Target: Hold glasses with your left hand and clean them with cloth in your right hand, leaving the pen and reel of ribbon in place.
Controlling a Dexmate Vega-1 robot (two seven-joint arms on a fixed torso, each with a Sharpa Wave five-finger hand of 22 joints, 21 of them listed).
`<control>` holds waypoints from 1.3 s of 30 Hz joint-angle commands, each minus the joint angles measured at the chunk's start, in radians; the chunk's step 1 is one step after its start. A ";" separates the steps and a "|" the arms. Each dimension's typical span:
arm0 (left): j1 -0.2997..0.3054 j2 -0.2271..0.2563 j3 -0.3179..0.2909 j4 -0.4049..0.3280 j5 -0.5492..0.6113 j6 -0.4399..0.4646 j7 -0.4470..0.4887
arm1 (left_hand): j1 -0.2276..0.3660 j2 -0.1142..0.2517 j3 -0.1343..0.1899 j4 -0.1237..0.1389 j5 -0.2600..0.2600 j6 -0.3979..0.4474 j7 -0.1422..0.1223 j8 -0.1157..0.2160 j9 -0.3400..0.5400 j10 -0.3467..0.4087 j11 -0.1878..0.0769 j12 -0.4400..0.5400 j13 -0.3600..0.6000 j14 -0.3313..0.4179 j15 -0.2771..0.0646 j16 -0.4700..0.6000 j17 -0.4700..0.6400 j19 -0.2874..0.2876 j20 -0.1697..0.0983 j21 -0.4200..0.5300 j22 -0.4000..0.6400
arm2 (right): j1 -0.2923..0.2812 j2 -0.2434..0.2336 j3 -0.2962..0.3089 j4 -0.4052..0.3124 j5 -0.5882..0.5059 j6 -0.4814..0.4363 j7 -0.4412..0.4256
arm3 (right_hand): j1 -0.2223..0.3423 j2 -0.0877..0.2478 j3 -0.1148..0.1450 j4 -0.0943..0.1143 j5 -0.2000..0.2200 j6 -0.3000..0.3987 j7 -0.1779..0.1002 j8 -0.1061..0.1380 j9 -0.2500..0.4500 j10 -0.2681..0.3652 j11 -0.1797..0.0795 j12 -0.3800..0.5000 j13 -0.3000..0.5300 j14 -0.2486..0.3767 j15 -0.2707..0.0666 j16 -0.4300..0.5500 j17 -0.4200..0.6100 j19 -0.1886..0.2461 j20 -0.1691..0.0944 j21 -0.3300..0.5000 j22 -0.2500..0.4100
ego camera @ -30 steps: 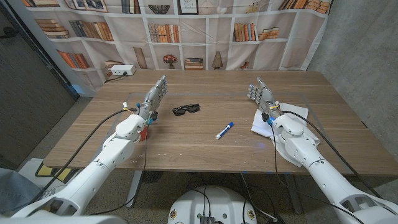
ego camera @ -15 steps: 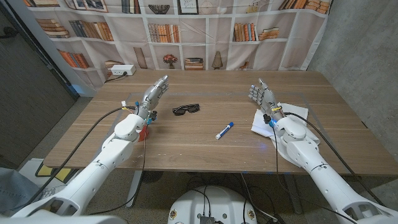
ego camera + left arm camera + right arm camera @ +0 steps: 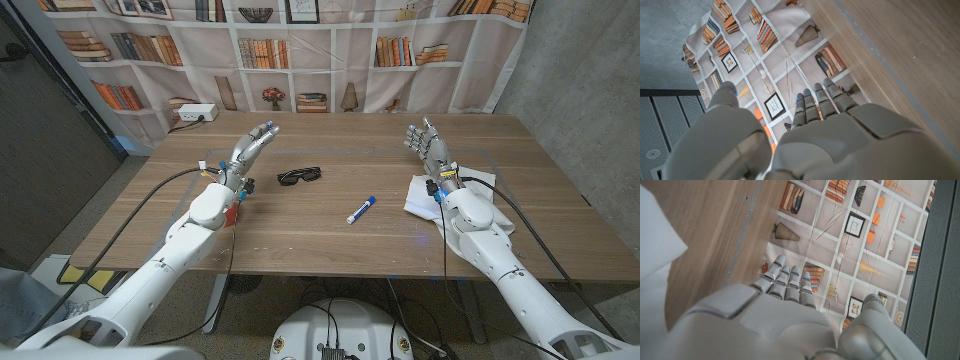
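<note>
Glasses (image 3: 300,176); dark frame, dark lenses, unfolded

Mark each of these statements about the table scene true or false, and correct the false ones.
1. The left hand holds the glasses. False: it holds nothing, and the glasses lie on the table.
2. The pen lies between the glasses and the cloth. True.
3. The right hand grips the cloth. False: its fingers are spread and hold nothing; the cloth lies under that arm.
4. Both hands are open. True.
5. The pen is red. False: it is white with a blue cap.
</note>
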 commanded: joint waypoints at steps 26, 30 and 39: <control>0.031 0.076 0.074 -0.226 0.528 0.323 0.408 | 0.155 0.034 0.028 -0.064 -0.008 0.196 -0.042 0.024 0.003 0.212 -0.051 0.021 0.008 0.203 -0.074 0.024 0.006 0.169 -0.021 0.047 0.007 | -0.047 -0.007 0.005 -0.047 0.018 0.014 -0.027 | 0.012 0.002 0.004 -0.005 0.003 0.010 0.000 -0.001 0.003 0.019 -0.004 0.005 0.005 0.020 0.003 0.002 0.004 0.017 -0.031 -0.017 0.002; 0.032 0.086 0.087 -0.257 0.587 0.386 0.424 | 0.160 0.035 0.029 -0.066 -0.009 0.199 -0.042 0.022 0.003 0.218 -0.055 0.020 0.008 0.207 -0.076 0.023 0.006 0.173 -0.022 0.048 0.007 | -0.053 -0.008 0.005 -0.049 0.018 0.023 -0.024 | 0.013 0.004 0.004 -0.006 0.003 0.012 0.000 -0.002 0.003 0.025 -0.001 0.007 0.005 0.024 0.003 0.003 0.004 0.020 -0.031 -0.020 0.002; 0.033 0.117 0.109 -0.320 0.700 0.520 0.420 | 0.165 0.032 0.026 -0.067 -0.014 0.200 -0.056 0.017 0.003 0.226 -0.062 0.016 0.008 0.214 -0.083 0.019 0.006 0.175 -0.026 0.047 0.008 | -0.071 -0.009 0.006 -0.078 0.019 0.010 -0.039 | 0.015 0.007 0.004 -0.008 0.002 0.014 -0.001 -0.003 0.003 0.026 0.000 0.005 0.005 0.027 0.005 0.001 0.004 0.026 -0.031 -0.024 0.002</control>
